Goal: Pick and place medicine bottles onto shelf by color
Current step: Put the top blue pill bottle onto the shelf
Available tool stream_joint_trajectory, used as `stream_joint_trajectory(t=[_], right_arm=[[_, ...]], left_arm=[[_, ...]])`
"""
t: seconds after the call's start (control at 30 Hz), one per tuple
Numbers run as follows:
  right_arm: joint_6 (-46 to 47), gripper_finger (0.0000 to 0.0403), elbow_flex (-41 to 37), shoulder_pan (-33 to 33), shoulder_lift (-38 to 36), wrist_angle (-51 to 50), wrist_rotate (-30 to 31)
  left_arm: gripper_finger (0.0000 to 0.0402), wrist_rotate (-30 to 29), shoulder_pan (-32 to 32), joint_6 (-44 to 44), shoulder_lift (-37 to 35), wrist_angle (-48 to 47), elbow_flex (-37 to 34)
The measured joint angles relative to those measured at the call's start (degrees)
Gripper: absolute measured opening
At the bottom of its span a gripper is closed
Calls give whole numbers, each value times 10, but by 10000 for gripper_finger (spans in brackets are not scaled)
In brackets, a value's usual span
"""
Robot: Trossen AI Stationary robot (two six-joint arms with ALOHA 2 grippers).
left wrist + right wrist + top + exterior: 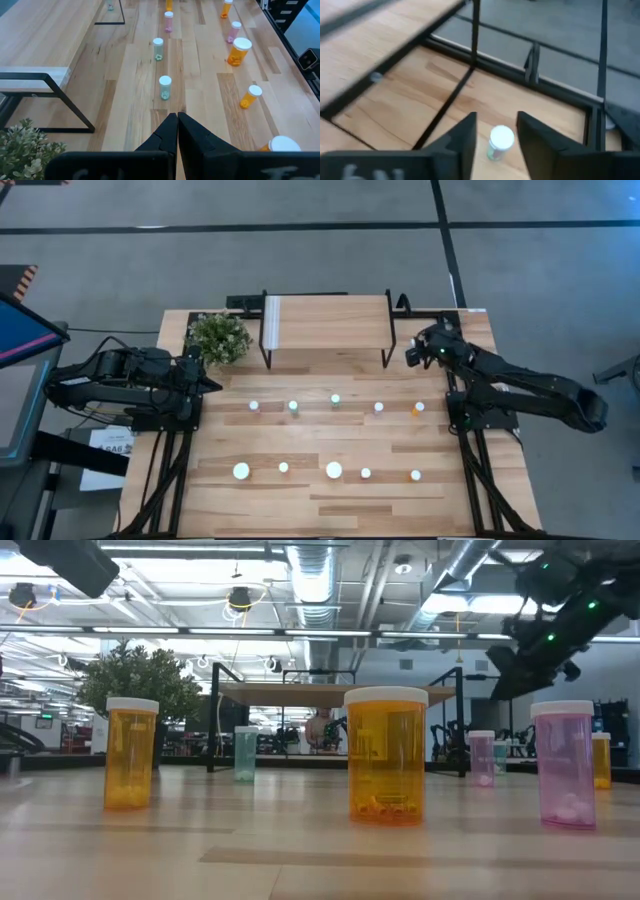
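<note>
The shelf (325, 320) stands at the table's far middle, its top board bare. Several medicine bottles stand upright in two rows on the table, among them a green one (335, 398), a pink one (378, 407) and an orange one (418, 408). My right gripper (412, 352) hangs open just right of the shelf's right legs. In its wrist view a small green bottle with a white cap (501, 142) stands on the table between the spread fingers (465, 145), apart from them. My left gripper (177, 120) waits shut at the table's left side.
A small potted plant (218, 337) sits at the far left beside the shelf. The shelf's black legs (445, 105) and the table's black frame rail (530, 65) stand close around my right gripper. Bare wood lies between the two bottle rows.
</note>
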Motion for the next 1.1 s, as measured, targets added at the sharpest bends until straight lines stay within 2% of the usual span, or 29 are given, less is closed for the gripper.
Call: stream_joint_trajectory(t=[0.13, 0.27, 0.57, 0.87, 1.1], right_arm=[[28, 234, 0, -22, 42, 0, -1], [34, 266, 0, -47, 76, 11, -1], [23, 271, 0, -82, 146, 93, -60], [14, 271, -2, -104, 187, 108, -64], [17, 271, -91, -112, 159, 225, -106]], left_arm=[[0, 0, 0, 0, 0, 0, 0], [0, 0, 0, 0, 0, 0, 0], [0, 0, 0, 0, 0, 0, 0], [0, 0, 0, 0, 0, 0, 0], [0, 0, 0, 0, 0, 0, 0]])
